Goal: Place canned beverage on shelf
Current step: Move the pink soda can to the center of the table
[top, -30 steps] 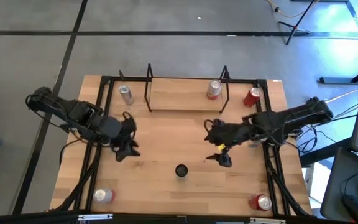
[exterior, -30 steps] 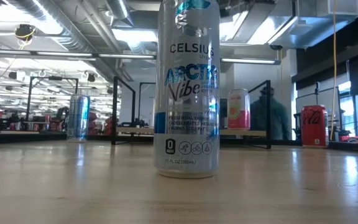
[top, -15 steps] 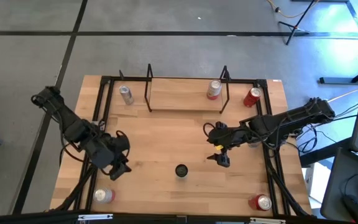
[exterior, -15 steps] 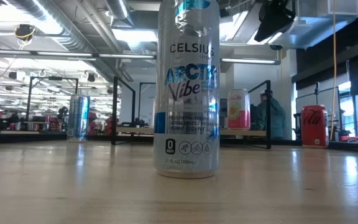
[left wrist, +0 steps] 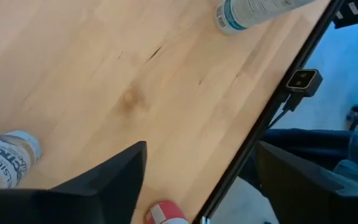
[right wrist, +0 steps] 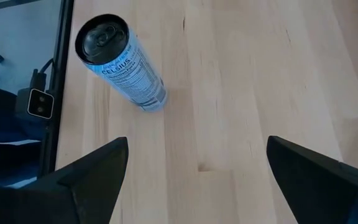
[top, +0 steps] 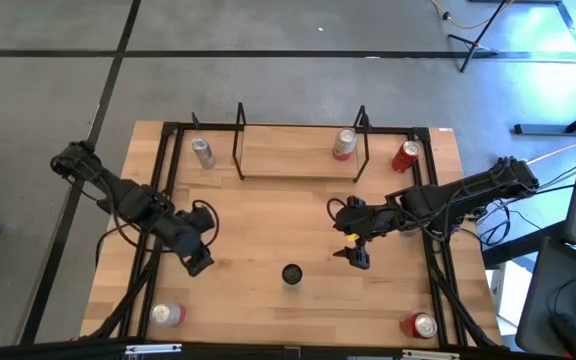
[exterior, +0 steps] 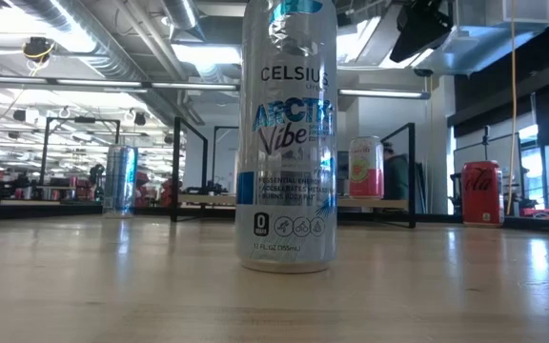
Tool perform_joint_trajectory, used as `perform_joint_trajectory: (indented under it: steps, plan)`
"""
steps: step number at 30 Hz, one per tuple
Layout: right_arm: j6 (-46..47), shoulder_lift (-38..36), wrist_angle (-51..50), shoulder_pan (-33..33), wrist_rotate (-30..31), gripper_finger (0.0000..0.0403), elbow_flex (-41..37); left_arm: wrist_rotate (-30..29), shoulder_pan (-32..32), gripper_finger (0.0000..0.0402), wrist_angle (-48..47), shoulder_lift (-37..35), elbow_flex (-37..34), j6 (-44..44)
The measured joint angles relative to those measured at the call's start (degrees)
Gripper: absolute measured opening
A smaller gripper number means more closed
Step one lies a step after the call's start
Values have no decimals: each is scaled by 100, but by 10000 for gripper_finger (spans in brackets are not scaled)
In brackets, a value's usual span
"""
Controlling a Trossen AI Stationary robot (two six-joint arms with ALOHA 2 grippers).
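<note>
A tall silver-and-blue Celsius can stands upright on its base on the table near the front middle; it fills the low view. The shelf stands at the far edge, with a pink can upright on the right end of its plank. My right gripper is open and hovers to the right of the Celsius can, which shows ahead of its fingers. My left gripper is open and hovers to the left of the can, which shows far ahead of it.
A silver can stands left of the shelf and a red can right of it. More cans stand at the near left corner and the near right corner. Black rails run along the table's sides.
My left gripper has drawn back from the table's middle toward the near left, the arm swinging outward. My right gripper has come down a little and now shows at the top of the low view. The Celsius can has stayed put.
</note>
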Motion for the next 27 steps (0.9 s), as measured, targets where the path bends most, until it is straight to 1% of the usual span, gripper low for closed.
perform_joint_trajectory:
  steps: [3, 6, 10, 13, 16, 21, 25, 27]
  plan:
    - [-2, 0, 1, 0, 11, 369, 0, 50, 57, 329, 48, 10, 0, 213]
    - [-4, 0, -1, 0, 101, 369, 0, 59, 63, 346, 90, 14, 0, 154]
    - [-7, 0, 1, 0, 217, 369, 0, -38, 111, 351, 492, 25, 0, -19]
    - [-20, 0, 2, 0, 359, 369, 0, -218, 143, 352, 968, 25, 0, 196]
    - [-76, 0, 3, 0, 397, 369, 0, -206, 137, 352, 1297, 57, 0, 284]
    - [-113, 1, 3, 0, 398, 369, 0, -87, -548, 345, 1112, 62, 0, -133]
    - [-114, 2, 3, 2, 490, 369, 0, -173, -1139, 338, 307, 62, 0, -679]
    - [-115, 2, 4, 0, 498, 369, 0, -131, -1477, 337, 159, 63, 0, -990]
